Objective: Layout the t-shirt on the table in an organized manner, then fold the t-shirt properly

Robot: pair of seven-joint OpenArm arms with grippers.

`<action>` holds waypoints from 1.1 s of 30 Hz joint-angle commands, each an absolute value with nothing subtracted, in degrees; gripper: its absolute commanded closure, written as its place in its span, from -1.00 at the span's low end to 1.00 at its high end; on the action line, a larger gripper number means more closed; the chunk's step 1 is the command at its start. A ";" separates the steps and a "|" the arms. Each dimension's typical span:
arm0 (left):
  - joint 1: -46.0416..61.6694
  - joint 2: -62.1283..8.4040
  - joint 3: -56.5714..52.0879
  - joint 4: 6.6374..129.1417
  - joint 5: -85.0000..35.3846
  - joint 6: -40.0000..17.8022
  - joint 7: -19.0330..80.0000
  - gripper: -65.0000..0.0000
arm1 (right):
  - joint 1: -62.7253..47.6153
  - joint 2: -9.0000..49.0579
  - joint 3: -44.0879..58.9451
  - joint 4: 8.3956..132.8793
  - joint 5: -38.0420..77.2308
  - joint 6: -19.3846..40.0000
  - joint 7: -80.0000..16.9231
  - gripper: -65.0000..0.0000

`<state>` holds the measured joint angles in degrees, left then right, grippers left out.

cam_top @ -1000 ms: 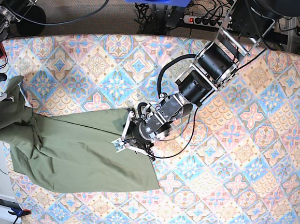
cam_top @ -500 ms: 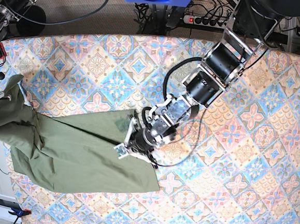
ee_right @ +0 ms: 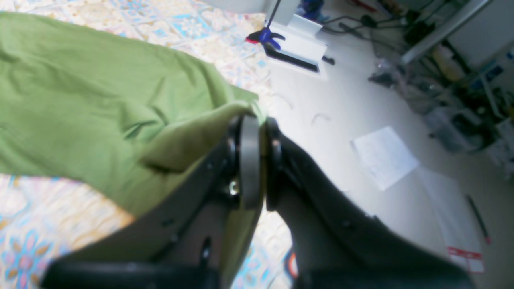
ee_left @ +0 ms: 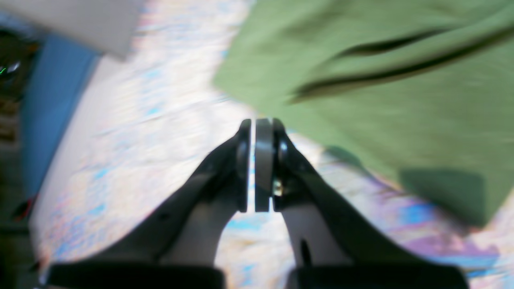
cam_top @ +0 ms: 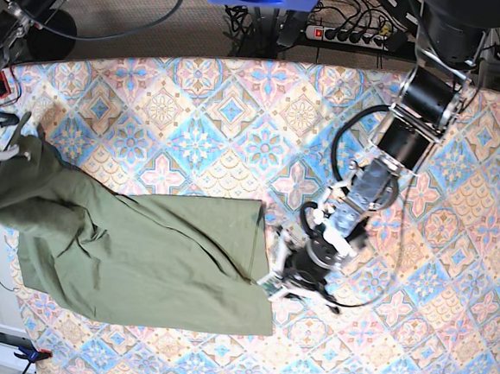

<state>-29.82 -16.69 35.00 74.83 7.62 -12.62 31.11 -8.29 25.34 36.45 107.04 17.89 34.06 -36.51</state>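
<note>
Your left hand [cam_top: 269,291] is closed on nothing, moving just beside the t-shirt's [cam_top: 140,261] right edge, above the table [cam_top: 238,117]. Your right hand [ee_right: 257,120] is clamped on a bunched fold of the t-shirt at the table's edge, lifting that end while the rest lies flat.

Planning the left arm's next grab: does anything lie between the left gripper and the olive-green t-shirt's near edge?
Nothing visible does. The shut left gripper is moving above the table just off the side edge of the olive-green cotton t-shirt, with only bare pastel diamond-tile table between them. The right gripper pinches the shirt's far end.
</note>
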 commanded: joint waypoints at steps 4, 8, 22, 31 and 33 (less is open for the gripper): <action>-28.62 -23.87 34.42 83.74 7.43 -12.35 30.37 1.00 | -9.54 25.45 37.05 108.44 18.42 33.63 -34.95 0.99; -25.80 -26.77 34.42 85.85 7.34 -12.35 30.29 1.00 | -9.98 25.45 37.23 108.26 18.42 33.63 -34.95 0.99; -38.81 -3.82 34.15 49.36 1.54 -12.00 24.40 -0.24 | -10.24 25.19 37.23 108.44 18.42 33.63 -34.86 0.99; -46.64 1.27 34.15 30.11 -11.91 -12.09 14.99 -0.28 | -10.33 25.19 39.34 108.53 18.42 33.63 -34.86 0.99; -46.81 1.27 34.15 29.76 -14.46 -12.09 14.81 -0.28 | -10.33 25.19 39.60 108.79 18.42 33.63 -34.86 0.99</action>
